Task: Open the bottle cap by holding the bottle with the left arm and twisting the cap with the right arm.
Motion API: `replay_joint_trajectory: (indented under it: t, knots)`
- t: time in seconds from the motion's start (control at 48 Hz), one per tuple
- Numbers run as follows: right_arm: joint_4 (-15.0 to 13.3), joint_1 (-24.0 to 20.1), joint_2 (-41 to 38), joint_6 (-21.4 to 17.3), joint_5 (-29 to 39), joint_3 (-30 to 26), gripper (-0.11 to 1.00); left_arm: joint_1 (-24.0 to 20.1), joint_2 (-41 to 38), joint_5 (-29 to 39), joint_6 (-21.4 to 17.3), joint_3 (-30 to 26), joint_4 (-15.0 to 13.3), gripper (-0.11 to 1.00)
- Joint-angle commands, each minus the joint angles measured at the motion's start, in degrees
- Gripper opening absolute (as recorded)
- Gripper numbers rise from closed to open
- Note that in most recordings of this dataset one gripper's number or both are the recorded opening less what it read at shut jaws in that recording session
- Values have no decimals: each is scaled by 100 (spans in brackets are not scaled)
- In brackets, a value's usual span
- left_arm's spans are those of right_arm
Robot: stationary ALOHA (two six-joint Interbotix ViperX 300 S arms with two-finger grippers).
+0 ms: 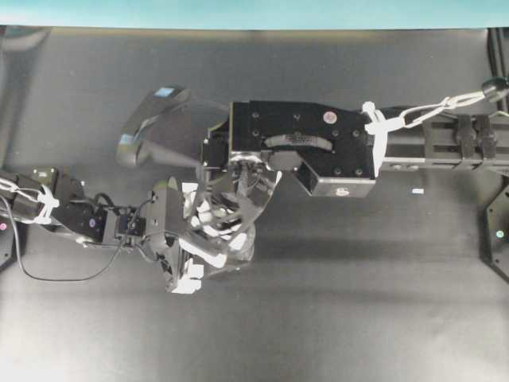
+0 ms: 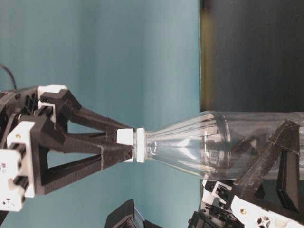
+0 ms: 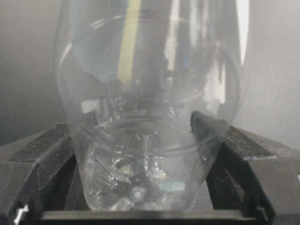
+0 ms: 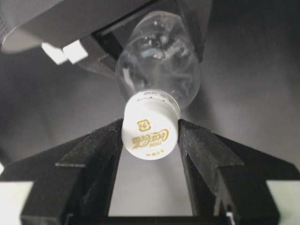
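The clear bottle (image 2: 199, 147) is held on the table between both grippers. My left gripper (image 3: 140, 154) is shut on the bottle (image 3: 145, 93) near its base, with a black finger (image 3: 42, 154) pressed against each side. My right gripper (image 4: 150, 136) is shut on the white bottle cap (image 4: 150, 131), its lattice fingers (image 4: 201, 150) touching both sides. In the table-level view the right gripper (image 2: 127, 145) grips the cap (image 2: 140, 142) and the left gripper (image 2: 268, 152) clamps the body. In the overhead view the left gripper (image 1: 219, 239) and right gripper (image 1: 238, 191) overlap above the bottle (image 1: 235, 239); the cap is hidden there.
The dark table mat (image 1: 334, 318) lies under both arms. A tiny white scrap (image 1: 417, 192) lies on the mat at the right. The right arm's flat black plate (image 1: 318, 143) spans the middle. Black fixtures (image 1: 497, 231) sit at the side edges. A teal wall (image 2: 118, 57) stands behind.
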State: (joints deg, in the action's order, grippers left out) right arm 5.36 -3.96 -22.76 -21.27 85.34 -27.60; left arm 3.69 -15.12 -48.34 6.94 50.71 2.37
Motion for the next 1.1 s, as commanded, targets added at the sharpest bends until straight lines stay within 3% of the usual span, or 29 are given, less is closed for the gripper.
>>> replay_joint_trajectory:
  t: [0.0,0.292,0.5,0.813,1.084]
  knots:
    - [-9,-79,9,563,-9,-44,38,26,44,-26,9,-35,18,82]
    - [35,-97,9,2883,44,-44,38,26,44,-26,9,-26,18,82]
    - [35,-141,9,3920,-88,-18,38,26,44,-26,9,-18,18,82]
    - [79,-220,53,4975,-176,18,38,44,44,-18,-26,-9,18,82]
    - [114,-220,193,5203,-193,281,38,53,53,-18,-26,-35,18,82]
